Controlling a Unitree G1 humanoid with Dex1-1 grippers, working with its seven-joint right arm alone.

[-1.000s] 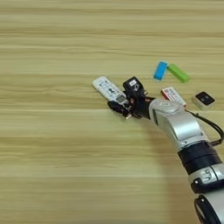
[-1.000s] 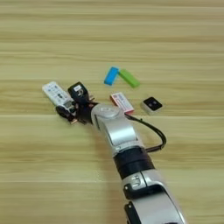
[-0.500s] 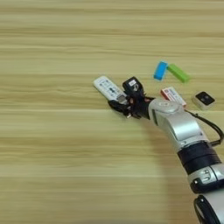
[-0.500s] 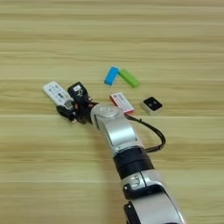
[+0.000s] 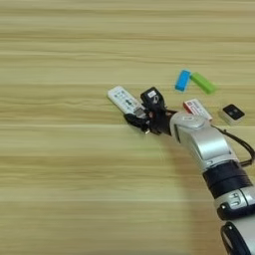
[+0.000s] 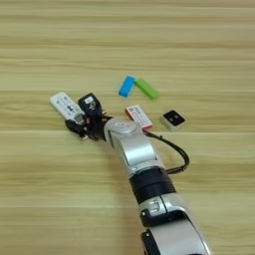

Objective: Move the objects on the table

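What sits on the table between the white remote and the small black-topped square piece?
The right gripper at the remote's near end, then the silver forearm and the red-edged packet before the square piece; the right eye view shows it best.

Even soft light, slight blur

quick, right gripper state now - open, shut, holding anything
Right gripper: its two black fingers sit on either side of the near end of the white remote control, apparently shut on it; the remote lies on the table.
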